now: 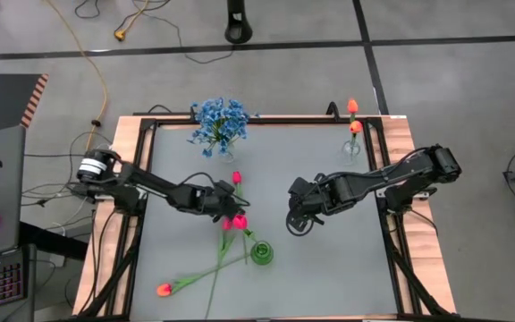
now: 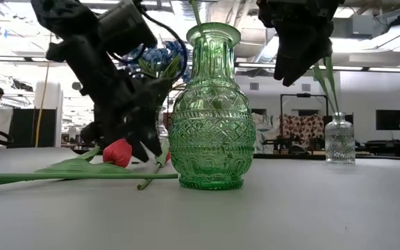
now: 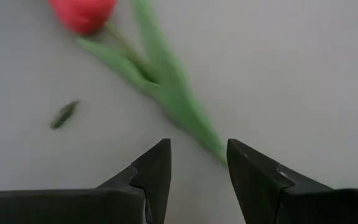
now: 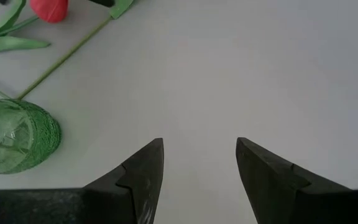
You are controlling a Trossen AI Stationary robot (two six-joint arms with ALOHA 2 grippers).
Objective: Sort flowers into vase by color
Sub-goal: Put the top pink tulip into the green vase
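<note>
Pink-red tulips (image 1: 236, 221) lie on the grey table beside a green glass vase (image 1: 262, 253). Another pink-red tulip (image 1: 236, 178) lies farther back, and an orange tulip (image 1: 164, 289) lies near the front edge. My left gripper (image 3: 197, 165) hangs open low over one tulip's green stem (image 3: 185, 112), just in front of its red blossom (image 3: 82, 14). The fingers stand on either side of the stem's end; whether they touch it I cannot tell. My right gripper (image 4: 197, 165) hangs open above bare table, right of the green vase (image 4: 11, 137).
Blue flowers (image 1: 219, 123) stand in a vase at the far left. Orange tulips (image 1: 354, 116) stand in a clear glass vase (image 2: 339, 139) at the far right. A small green scrap (image 3: 64, 114) lies on the table. The table's right half is bare but for the vase of orange tulips.
</note>
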